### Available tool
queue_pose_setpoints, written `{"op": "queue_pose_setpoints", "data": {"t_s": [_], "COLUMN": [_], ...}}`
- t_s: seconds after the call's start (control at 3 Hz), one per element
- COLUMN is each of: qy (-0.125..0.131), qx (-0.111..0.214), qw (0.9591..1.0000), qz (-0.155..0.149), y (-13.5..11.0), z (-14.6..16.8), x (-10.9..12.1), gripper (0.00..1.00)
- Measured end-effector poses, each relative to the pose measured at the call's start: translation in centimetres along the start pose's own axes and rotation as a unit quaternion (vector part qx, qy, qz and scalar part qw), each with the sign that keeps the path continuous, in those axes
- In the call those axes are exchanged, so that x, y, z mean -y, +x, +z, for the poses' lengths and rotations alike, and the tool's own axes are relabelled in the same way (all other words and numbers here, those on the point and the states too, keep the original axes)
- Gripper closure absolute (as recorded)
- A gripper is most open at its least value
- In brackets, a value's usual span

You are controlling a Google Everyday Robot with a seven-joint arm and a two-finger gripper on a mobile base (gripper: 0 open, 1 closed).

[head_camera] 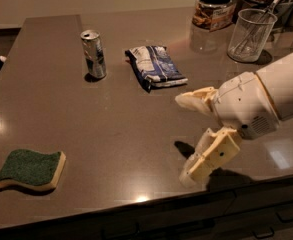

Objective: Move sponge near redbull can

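Observation:
The sponge, dark green on top with a pale yellow base, lies flat near the table's front left edge. The redbull can, slim and silver with blue markings, stands upright at the far left-centre. My gripper comes in from the right, above the table's front right part, far from both the sponge and the can. Its two cream fingers are spread apart and hold nothing.
A blue-and-white snack bag lies right of the can. A glass cup with utensils and a lidded jar stand at the back right. The dark table's front edge runs just below the sponge and gripper.

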State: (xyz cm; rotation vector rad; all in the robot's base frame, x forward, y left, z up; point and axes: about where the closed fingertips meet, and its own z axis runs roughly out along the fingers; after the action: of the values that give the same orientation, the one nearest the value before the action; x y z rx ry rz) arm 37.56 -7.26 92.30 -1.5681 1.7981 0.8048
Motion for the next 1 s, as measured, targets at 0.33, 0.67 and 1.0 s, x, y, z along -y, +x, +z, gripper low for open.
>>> {"op": "queue_pose_setpoints", "data": {"t_s": [0.33, 0.67, 1.0], "qy": [0.001, 0.034, 0.052], "qx": [0.015, 0.025, 0.038], "qw": [0.9999, 0.9991, 0.9978], "qz": [-0.004, -0.009, -0.016], "y": [-0.5, -0.5, -1.0], "z": [2.4, 6.0, 9.4], "x": [-1.5, -1.2, -0.4], "gripper": [0.0, 0.0, 0.0]}}
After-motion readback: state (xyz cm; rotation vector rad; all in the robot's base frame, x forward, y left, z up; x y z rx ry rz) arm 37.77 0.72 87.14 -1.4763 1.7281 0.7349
